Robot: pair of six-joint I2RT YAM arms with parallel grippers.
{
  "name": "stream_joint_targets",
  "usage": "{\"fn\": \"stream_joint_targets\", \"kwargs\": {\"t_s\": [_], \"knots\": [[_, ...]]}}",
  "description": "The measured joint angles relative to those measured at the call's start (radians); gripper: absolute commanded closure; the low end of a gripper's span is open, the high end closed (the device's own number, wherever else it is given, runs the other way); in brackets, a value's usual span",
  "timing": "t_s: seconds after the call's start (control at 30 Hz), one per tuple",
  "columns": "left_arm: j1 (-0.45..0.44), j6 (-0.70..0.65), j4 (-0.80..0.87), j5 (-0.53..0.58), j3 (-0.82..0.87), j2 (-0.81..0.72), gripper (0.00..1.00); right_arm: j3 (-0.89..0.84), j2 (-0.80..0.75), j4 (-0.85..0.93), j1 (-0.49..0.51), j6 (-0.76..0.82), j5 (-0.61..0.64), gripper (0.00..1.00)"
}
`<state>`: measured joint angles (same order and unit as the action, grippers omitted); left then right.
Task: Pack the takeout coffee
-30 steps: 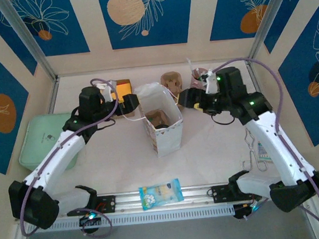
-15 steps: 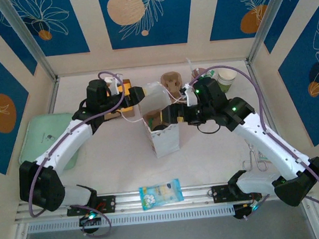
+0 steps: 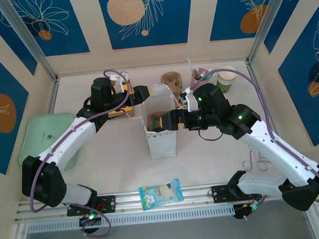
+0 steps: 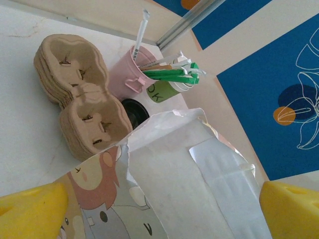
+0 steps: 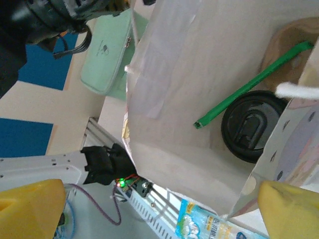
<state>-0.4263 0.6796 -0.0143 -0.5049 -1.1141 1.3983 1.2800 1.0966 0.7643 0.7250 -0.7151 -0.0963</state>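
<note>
Catching the rim of the paper bag (image 3: 162,144), the wide-open, empty right tool (image 3: 165,121) could tip it; the left tool (image 3: 145,92) is open and empty too.

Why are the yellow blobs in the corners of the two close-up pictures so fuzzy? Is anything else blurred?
Left wrist: the left fingers sit too near the lens, so they blur; the pulp carriers and pink cup are crisp. Right wrist: the right fingers blur likewise; the black lid in the paper bag is sharp. Top external: evenly lit, sharp throughout.

Bright, even light, faint shadows; wrist-view foregrounds slightly soft.
</note>
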Motion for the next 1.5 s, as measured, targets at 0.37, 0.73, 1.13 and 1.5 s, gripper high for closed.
{"fn": "stream_joint_targets", "kwargs": {"t_s": [0.37, 0.73, 1.13, 1.5], "knots": [[0.028, -0.031, 0.072, 0.045, -0.002, -0.104, 0.0, 0.0, -0.07, 0.099, -0.041, 0.017, 0.14, 0.01], [0.124, -0.029, 0.092, 0.118, 0.026, -0.231, 0.0, 0.0, -0.169, 0.132, -0.118, 0.032, 0.274, 0.01], [0.205, -0.024, 0.134, 0.159, 0.061, -0.235, 0.0, -0.132, -0.307, 0.1, -0.398, 0.127, 0.158, 0.01], [0.233, -0.072, 0.178, 0.192, 0.055, -0.151, 0.01, -0.145, -0.171, 0.136, -0.542, 0.114, 0.014, 0.01]]}}
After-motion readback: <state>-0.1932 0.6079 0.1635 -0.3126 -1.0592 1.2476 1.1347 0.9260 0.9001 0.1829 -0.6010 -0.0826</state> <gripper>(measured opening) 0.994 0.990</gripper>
